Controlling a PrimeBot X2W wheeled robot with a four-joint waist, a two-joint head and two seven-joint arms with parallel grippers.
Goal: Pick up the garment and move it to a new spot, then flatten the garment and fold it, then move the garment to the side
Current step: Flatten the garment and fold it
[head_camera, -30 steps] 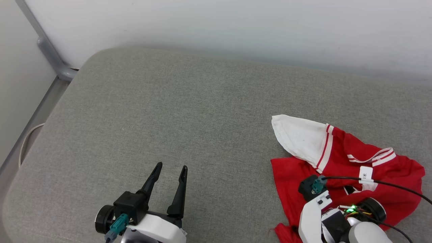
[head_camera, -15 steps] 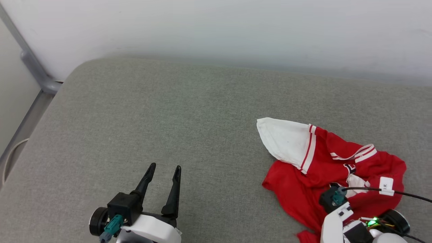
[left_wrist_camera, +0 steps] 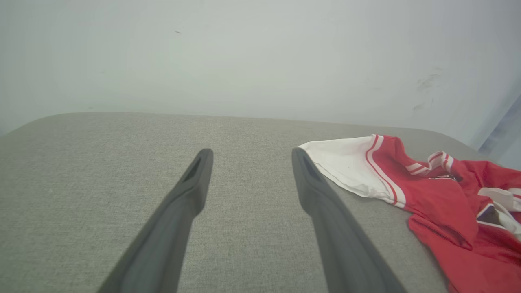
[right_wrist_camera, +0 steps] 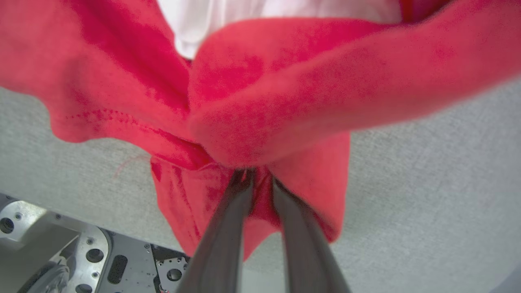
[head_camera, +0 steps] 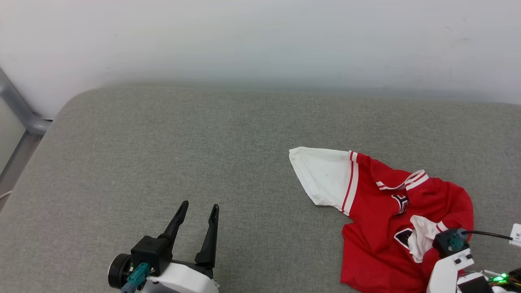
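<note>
The garment [head_camera: 378, 228] lies crumpled at the right of the grey cushion [head_camera: 163, 142], one white sleeve spread toward the middle. The right gripper [right_wrist_camera: 258, 177] is opening around a bunched red fold near its front edge — probably the hem, though the close view is blurred. The left gripper [head_camera: 200, 204] hovers spread wide over bare cushion, well apart. This looks like the pick-up step; next, lift clear and carry it to open cushion without the fold slipping.

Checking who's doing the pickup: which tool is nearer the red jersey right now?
Right. The right tool is opening around a red fold of the jersey; the left tool is open over the cushion, off to the jersey's left, not touching it.
</note>
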